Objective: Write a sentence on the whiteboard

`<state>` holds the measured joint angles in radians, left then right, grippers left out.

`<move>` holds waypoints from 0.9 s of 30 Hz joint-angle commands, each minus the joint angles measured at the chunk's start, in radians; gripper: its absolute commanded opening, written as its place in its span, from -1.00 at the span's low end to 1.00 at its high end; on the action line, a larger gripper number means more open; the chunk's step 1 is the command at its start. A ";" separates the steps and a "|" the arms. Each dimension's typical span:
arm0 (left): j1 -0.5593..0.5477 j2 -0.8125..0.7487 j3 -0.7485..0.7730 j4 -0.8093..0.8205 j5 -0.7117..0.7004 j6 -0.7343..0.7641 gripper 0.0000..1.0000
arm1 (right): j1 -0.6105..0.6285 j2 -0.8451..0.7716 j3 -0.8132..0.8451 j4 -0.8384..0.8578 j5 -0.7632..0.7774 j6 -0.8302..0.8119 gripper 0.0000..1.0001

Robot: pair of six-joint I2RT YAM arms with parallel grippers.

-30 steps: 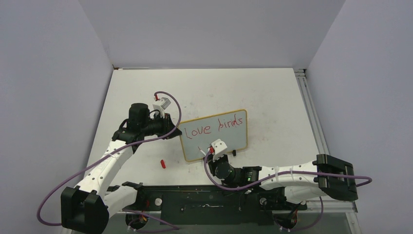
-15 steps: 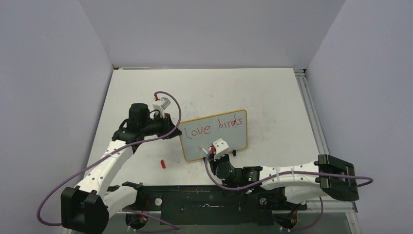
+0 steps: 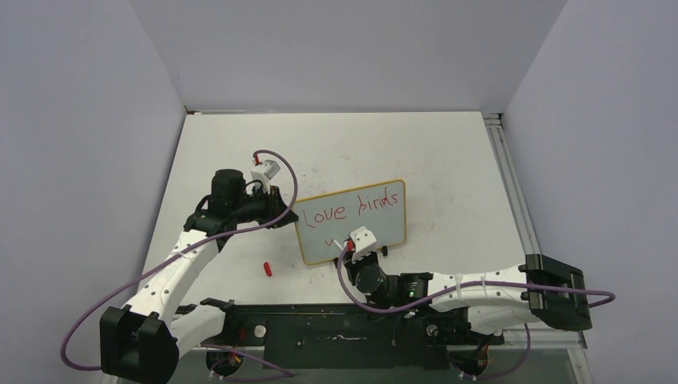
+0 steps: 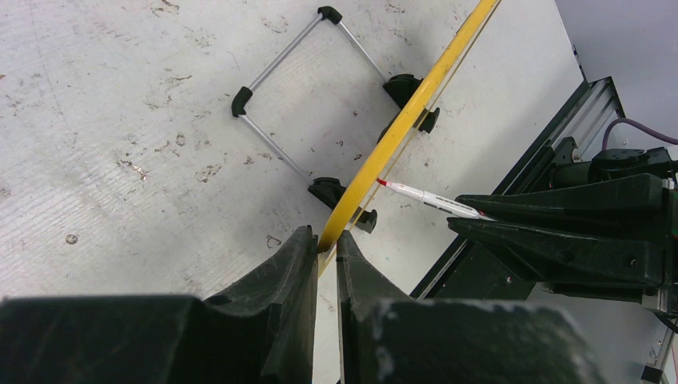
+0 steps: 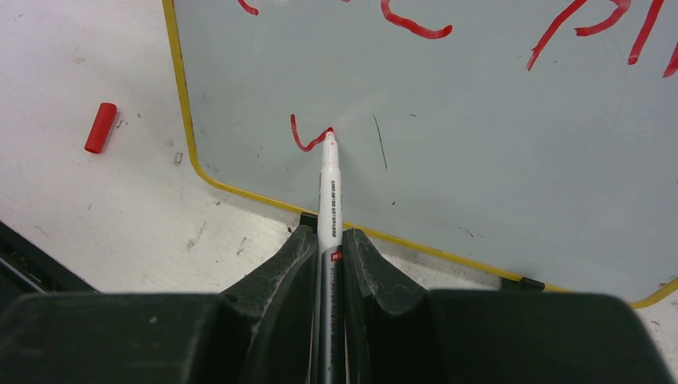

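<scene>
Standing propped on edge, the small glossy white board with thin yellow-tan frame (image 3: 384,230) carries slanted red handwritten words (image 3: 352,208), the lower line barely begun. The right gripper (image 5: 328,236), clamped on a slim white red-tipped marker (image 5: 328,184), presses its tip there, straight ahead. The left gripper (image 4: 324,240) pinches the frame's edge between its fingers, probably bracing the board against pen pressure.
</scene>
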<state>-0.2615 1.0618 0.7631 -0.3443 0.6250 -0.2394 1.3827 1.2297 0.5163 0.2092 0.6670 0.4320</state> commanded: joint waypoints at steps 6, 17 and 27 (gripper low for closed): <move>-0.001 -0.016 0.020 0.019 -0.008 0.002 -0.79 | 0.002 0.004 0.036 0.049 0.019 0.005 -0.89; -0.001 -0.020 0.019 0.019 -0.011 0.002 -0.79 | 0.007 0.029 0.011 0.052 -0.018 0.048 -0.89; -0.002 -0.022 0.019 0.018 -0.012 0.002 -0.79 | 0.017 0.020 0.000 0.017 0.014 0.085 -0.89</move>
<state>-0.2615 1.0618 0.7631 -0.3447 0.6220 -0.2382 1.3903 1.2545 0.5159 0.2287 0.6472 0.4847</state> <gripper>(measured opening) 0.104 0.151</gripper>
